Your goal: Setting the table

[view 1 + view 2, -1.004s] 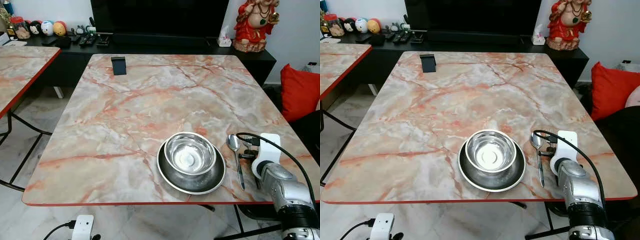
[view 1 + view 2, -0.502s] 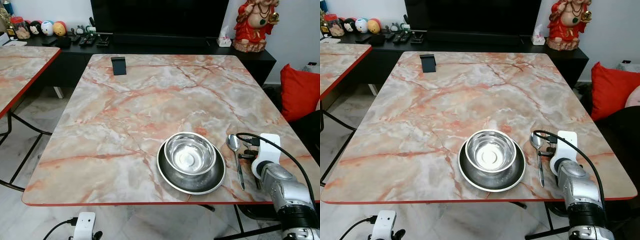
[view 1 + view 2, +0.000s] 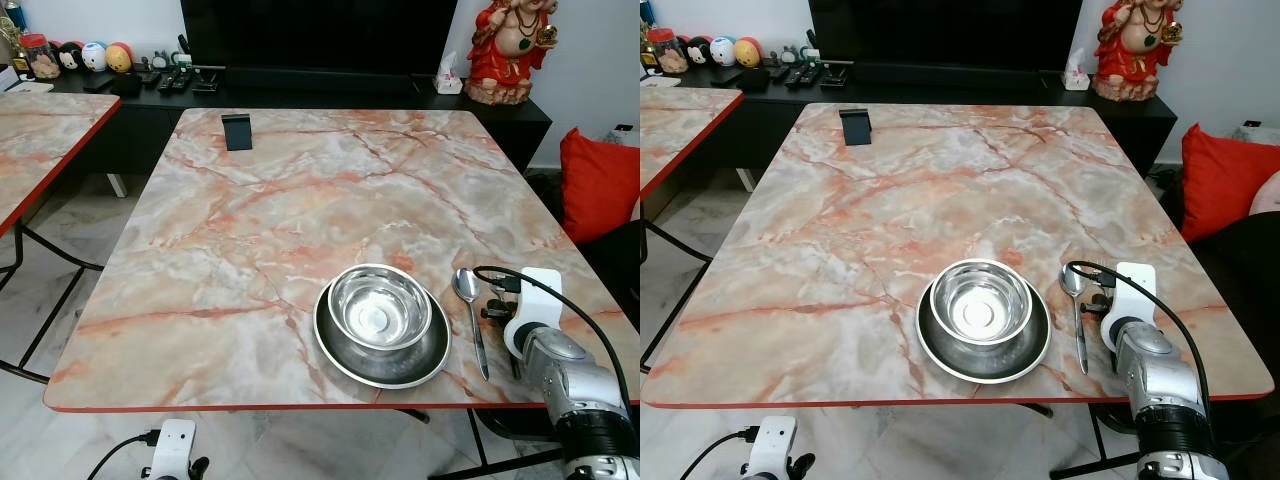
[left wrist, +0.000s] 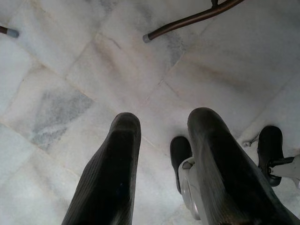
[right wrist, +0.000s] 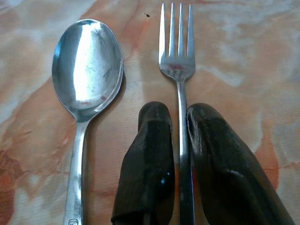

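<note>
Glossy metal spoon (image 5: pixel 86 65), marble-look table (image 3: pixel 300 200)

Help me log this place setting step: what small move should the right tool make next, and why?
Probably open wider and lift away. The right tool is slightly open around the fork, which already lies flat on the table beside the spoon, right of the bowl on its plate, so the placement looks finished.

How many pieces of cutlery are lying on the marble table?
2. A spoon lies just right of the plate with the bowl. A fork lies beside it, its handle between the right end effector fingers.
</note>
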You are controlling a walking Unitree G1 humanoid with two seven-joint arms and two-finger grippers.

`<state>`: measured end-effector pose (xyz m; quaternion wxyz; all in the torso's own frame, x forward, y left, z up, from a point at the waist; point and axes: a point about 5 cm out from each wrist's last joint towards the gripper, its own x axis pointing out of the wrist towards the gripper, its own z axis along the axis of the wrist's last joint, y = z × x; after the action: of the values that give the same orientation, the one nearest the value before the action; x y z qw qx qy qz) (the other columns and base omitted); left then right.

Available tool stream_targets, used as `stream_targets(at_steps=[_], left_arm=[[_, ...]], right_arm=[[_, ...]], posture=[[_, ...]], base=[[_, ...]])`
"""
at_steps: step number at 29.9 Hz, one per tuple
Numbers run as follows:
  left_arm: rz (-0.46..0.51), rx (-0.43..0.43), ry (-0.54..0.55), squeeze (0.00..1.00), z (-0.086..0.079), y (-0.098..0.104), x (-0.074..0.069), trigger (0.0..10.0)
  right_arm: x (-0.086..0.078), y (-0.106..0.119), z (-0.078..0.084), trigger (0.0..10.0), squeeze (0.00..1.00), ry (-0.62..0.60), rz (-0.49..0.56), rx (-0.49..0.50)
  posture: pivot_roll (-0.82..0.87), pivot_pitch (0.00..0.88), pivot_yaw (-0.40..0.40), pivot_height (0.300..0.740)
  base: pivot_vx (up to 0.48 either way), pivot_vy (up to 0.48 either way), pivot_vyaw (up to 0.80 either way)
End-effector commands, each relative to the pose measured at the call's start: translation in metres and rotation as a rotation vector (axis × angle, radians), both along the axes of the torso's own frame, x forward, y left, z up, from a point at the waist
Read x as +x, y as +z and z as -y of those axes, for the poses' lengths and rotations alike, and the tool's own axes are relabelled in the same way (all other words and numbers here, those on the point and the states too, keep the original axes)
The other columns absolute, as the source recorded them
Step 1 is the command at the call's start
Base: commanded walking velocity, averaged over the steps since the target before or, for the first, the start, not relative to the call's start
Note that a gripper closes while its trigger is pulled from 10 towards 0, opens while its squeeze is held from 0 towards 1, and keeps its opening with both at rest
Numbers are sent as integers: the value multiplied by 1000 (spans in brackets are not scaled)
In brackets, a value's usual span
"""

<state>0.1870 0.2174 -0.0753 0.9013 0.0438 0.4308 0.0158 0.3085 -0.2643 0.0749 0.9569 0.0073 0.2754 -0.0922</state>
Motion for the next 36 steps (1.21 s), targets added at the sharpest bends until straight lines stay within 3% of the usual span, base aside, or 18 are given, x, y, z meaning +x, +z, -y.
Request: stream_targets(at_steps=[1, 9, 10, 11, 15, 16, 28, 36], left_arm=[[12, 2, -20, 0, 3, 1, 4, 10000], [-4, 3, -17, 0, 1, 0, 0, 10000], [-5, 3, -17, 0, 1, -1, -1, 10000], [-10, 3, -16, 0, 1, -1, -1, 10000], [-15, 3, -15, 0, 1, -1, -2, 10000], [-17, 3, -15, 0, 1, -2, -2, 10000], [-28, 1, -17, 0, 1, -3, -6, 10000], [-40, 1, -19, 0, 2, -5, -9, 10000]], right_arm=[[-6, -12, -1, 10000, 0, -2, -58, 11], [-5, -10, -1, 10000, 0, 3, -49, 3], [-5, -10, -1, 10000, 569, 3, -49, 4], [-5, -10, -1, 10000, 1000, 5, -48, 4], [-5, -10, -2, 10000, 1000, 10, -50, 2], [-5, -10, -2, 10000, 0, 12, -53, -3], [-4, -9, -1, 10000, 0, 8, -47, -13], [0, 4, 6, 10000, 0, -38, 39, -19]], posture=[[35, 0, -29, 740], [33, 0, -28, 740], [33, 0, -28, 740], [33, 0, -28, 740], [33, 0, -28, 740], [33, 0, -28, 740], [30, 0, -28, 740], [30, 0, -28, 740]], base=[[0, 0, 0], [0, 0, 0], [0, 0, 0], [0, 0, 0], [0, 0, 0], [0, 0, 0], [0, 0, 0], [0, 0, 0]])
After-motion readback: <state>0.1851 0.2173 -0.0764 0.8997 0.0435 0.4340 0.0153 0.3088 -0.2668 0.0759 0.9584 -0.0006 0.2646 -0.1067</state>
